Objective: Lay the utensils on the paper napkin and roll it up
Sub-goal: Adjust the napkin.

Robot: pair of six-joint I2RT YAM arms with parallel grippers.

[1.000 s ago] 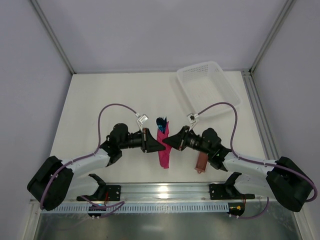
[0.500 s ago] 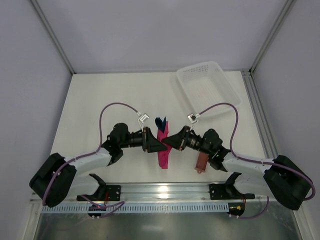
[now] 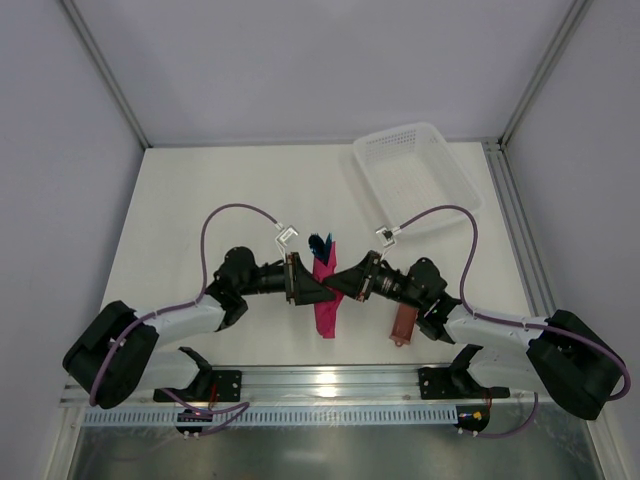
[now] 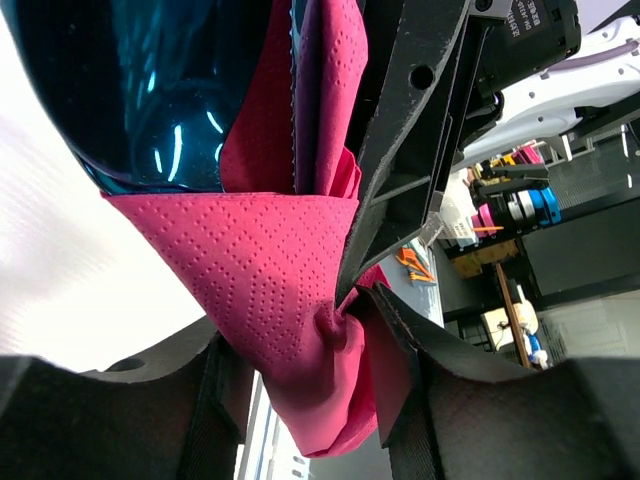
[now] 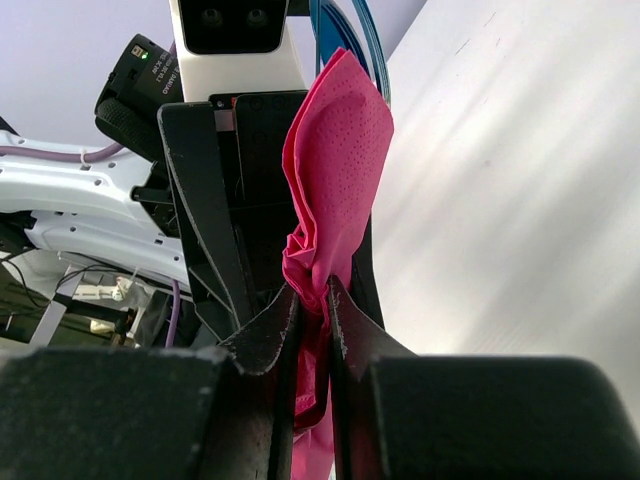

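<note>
Top external view: napkin (image 3: 325, 318) runs lengthwise front to back, midway between arms; right gripper (image 5: 312, 295) pinches it, left gripper (image 4: 300, 335) spread around it.

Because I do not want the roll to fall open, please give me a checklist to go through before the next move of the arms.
1. Right gripper pinches the napkin: ok.
2. Left gripper clear of the paper: not ok; its jaws stand apart, with the napkin between them.
3. Utensils inside the napkin: ok; blue ends stick out at the far end.
4. Roll tight: not ok; the paper looks bunched and loose.
5. Brown sleeve and basket apart from the roll: ok.
</note>
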